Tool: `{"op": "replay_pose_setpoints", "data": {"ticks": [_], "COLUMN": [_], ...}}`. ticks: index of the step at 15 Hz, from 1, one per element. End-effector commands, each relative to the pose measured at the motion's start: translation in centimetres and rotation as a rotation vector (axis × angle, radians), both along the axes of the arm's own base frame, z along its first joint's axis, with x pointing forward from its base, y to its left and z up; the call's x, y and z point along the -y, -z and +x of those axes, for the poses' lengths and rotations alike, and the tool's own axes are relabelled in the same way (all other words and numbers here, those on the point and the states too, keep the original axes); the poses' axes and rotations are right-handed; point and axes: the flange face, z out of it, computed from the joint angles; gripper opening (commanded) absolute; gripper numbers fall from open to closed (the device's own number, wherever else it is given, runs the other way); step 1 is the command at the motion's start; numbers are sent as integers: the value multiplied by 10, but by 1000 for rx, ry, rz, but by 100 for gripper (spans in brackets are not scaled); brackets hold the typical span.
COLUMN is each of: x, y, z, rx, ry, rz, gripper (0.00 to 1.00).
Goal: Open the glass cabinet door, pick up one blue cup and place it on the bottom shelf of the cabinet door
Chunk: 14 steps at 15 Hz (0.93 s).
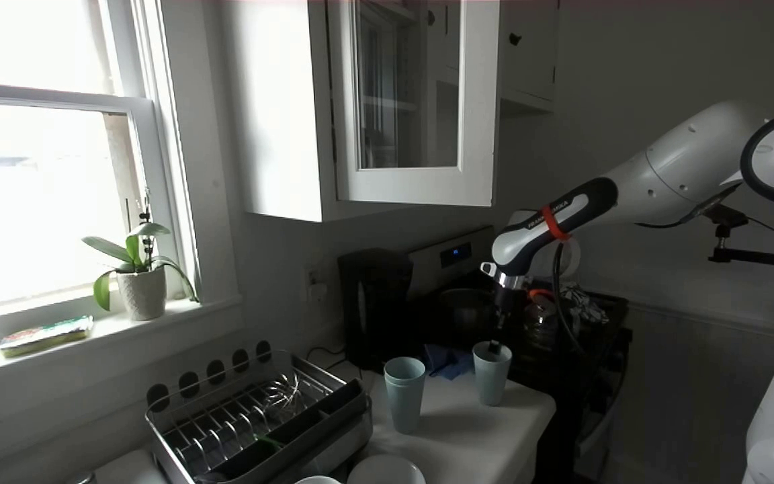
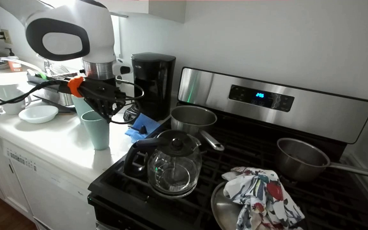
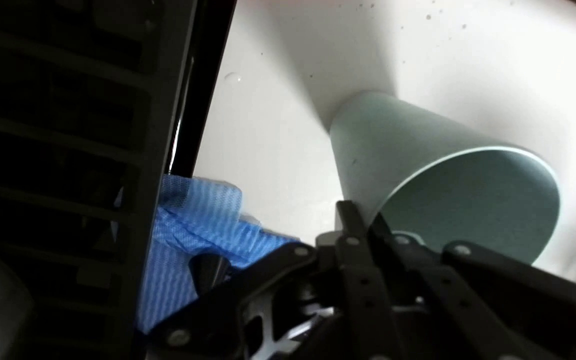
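Gripper (image 3: 363,215) clenched on the rim of the blue cup (image 3: 408,142), one finger inside the wall and one outside, just below and right of centre in the wrist view. That cup stands upright on the white counter (image 1: 467,437), lower right of centre in an exterior view: pale blue-green, round-mouthed, with a lighter lip, tapering to a narrower base. Lettering on the arm (image 1: 652,171) there reads FRANKA EMIKA, partly covered by a red band (image 1: 554,224). Just above and right of centre in an exterior view, the stove display (image 2: 259,95) glows with blurred blue digits; marks on the black coffee maker (image 2: 155,86) and glass carafe (image 2: 172,169) are too small to read. At upper centre in an exterior view, the glass cabinet door (image 1: 414,101) stands ajar from its cabinet (image 1: 279,114).
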Motion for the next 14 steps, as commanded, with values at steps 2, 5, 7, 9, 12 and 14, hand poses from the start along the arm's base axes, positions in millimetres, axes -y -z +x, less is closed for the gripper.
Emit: {"op": "replay_pose_setpoints", "data": {"ticks": [2, 5, 7, 9, 12, 14], "x": [4, 9, 12, 14, 6, 4], "y": [-27, -63, -96, -133, -196, -240], "z": [-2, -8, -14, -22, -41, -54], "rx": [29, 38, 50, 76, 145, 214], "ry": [16, 31, 31, 22, -17, -26], "rz": [54, 118, 132, 131, 123, 126], "gripper": [1, 1, 1, 1, 1, 1]}}
